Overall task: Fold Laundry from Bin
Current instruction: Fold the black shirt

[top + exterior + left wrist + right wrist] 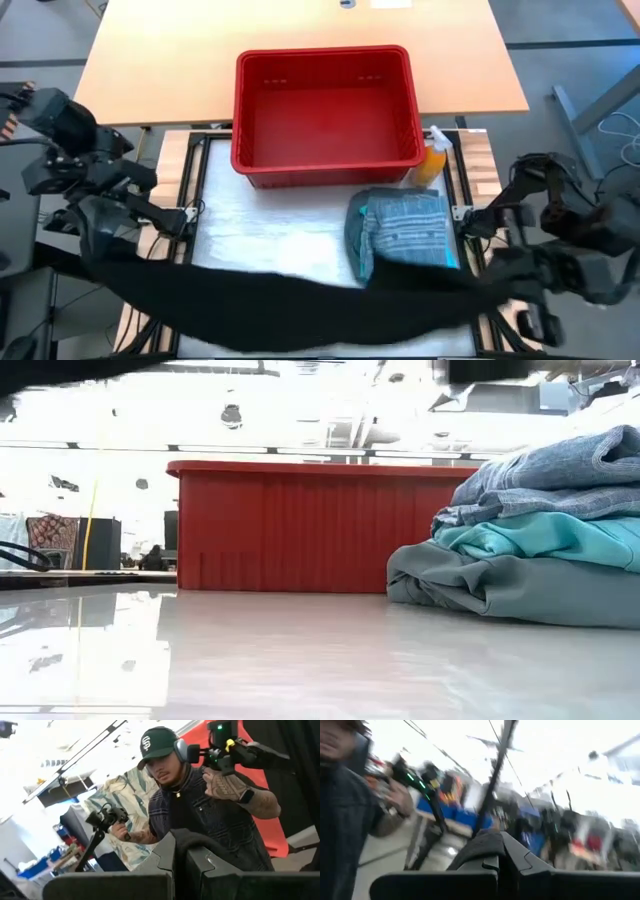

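Tabletop (270,225): bin (325,110) empty, folded stack (405,235) beside | left claw (100,235), right claw (520,290) each clamp black garment (290,300) | I hold it up, sagging between them.

One red bin (325,110); three folded garments stacked (530,535); one black garment (290,305); one orange spray bottle (434,160); one person (210,815).

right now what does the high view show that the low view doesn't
Only the high view shows the black garment sagging between the shut left gripper and the shut right gripper, the orange spray bottle, and that the bin is empty. Both views show the stack's layers: striped cloth, teal, grey-green at the bottom. Both show the red bin and the folded stack.
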`<state>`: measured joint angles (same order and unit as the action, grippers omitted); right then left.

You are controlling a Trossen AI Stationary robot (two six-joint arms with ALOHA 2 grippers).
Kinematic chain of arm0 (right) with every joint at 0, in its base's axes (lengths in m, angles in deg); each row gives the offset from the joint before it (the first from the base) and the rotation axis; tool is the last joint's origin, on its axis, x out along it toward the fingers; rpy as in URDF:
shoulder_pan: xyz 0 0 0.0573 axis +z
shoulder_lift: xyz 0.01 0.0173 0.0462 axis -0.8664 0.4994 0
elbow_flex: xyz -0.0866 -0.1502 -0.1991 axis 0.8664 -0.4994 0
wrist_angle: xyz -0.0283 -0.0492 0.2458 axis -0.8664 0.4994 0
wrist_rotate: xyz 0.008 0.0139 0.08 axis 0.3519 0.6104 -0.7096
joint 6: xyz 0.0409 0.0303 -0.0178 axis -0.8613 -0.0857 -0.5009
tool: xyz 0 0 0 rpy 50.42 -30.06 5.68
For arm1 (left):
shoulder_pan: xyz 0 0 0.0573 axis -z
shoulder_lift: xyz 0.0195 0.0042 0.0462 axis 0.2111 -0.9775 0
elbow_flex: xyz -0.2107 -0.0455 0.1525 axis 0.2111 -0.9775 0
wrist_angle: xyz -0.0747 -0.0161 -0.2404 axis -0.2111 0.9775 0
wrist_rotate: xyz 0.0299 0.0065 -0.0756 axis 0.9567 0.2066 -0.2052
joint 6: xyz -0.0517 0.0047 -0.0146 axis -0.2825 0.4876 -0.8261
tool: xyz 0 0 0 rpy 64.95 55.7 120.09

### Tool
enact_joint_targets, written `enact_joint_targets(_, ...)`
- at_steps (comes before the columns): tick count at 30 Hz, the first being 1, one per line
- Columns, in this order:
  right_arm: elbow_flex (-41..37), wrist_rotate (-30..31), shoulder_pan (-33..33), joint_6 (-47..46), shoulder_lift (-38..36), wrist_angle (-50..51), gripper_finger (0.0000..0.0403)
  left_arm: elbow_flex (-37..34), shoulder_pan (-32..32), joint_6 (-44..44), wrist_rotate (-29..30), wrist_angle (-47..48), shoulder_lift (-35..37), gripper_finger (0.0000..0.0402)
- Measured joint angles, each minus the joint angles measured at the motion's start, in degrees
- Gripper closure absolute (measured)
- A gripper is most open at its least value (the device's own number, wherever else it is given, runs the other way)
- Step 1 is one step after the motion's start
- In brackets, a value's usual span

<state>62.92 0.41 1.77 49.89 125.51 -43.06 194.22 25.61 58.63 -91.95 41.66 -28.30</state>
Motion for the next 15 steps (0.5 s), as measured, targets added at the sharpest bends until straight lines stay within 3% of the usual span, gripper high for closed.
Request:
enact_joint_targets(3,0.04,-1.91,2.22,5.74,0.51,-4.19,0.0384,0.02,1.13,1.75,-0.15,-0.04,0.14,0.0402)
enact_joint_targets(5,0.04,4.27,3.95,5.69,0.73,-4.14,0.0384,0.02,1.62,2.01,-0.2,-0.03,0.15,0.0401)
enact_joint_targets(11,0.02,43.58,4.97,-3.83,1.36,-1.64,0.0384,0.02,2.72,0.68,5.05,3.21,0.05,0.0401)
enact_joint_targets(15,-0.46,43.97,0.98,-16.2,0.96,9.19,0.0384,0.09,2.72,3.49,15.69,13.09,0.16,0.0401)
